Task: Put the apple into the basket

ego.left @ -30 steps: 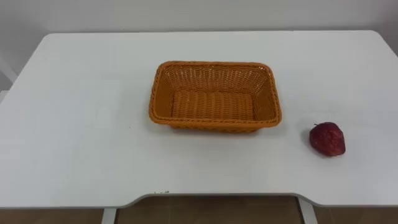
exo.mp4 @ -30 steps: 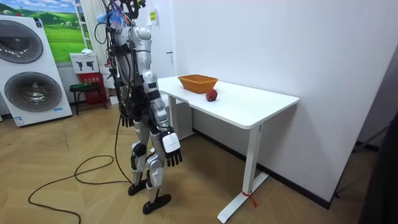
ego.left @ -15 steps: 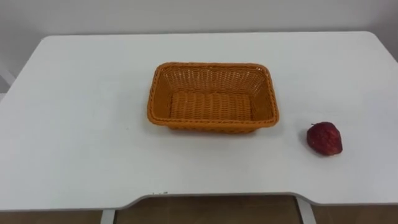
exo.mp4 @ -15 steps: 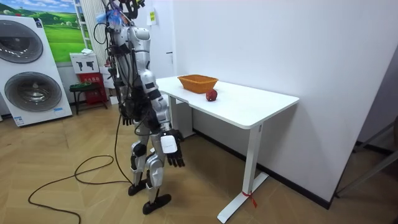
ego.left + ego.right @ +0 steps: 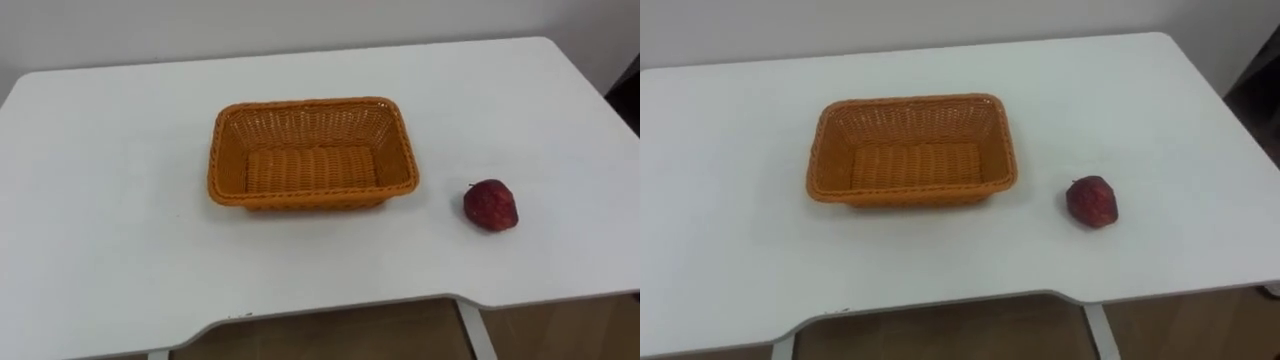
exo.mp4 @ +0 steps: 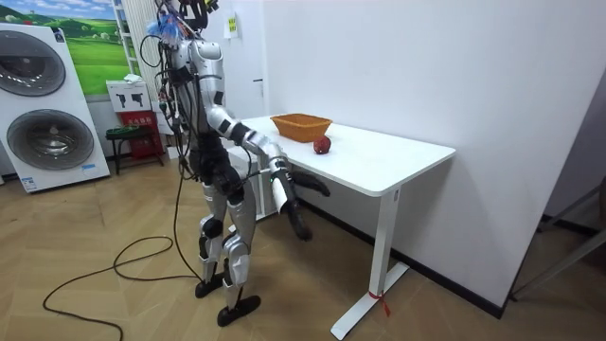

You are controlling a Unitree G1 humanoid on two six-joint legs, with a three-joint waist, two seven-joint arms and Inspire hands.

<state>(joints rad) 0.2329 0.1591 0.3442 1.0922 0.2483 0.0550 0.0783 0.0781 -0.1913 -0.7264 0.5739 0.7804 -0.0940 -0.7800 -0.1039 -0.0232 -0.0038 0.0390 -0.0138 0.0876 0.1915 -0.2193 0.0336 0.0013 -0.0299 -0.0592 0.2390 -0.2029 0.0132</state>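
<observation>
A dark red apple (image 5: 490, 205) lies on the white table (image 5: 100, 240), to the right of an empty orange wicker basket (image 5: 312, 104) and a short gap apart from it. In the room view I stand at the table's front edge, facing the basket (image 6: 301, 124) and the apple (image 6: 322, 144). My right arm is lifted forward, and my right hand (image 6: 296, 218) hangs below the table's edge with its fingers straight. It holds nothing. A dark blurred shape just under the table edge looks like part of my right hand (image 6: 314, 183).
A wall runs right behind the table. Washing machines (image 6: 47, 123) and a small red stool (image 6: 133, 137) stand behind me at the room view's left. The floor around me is wood.
My right arm has swung up and forward from beside my thigh towards the table's edge. The eye view has shifted, so basket and apple sit further left; neither has moved on the table.
</observation>
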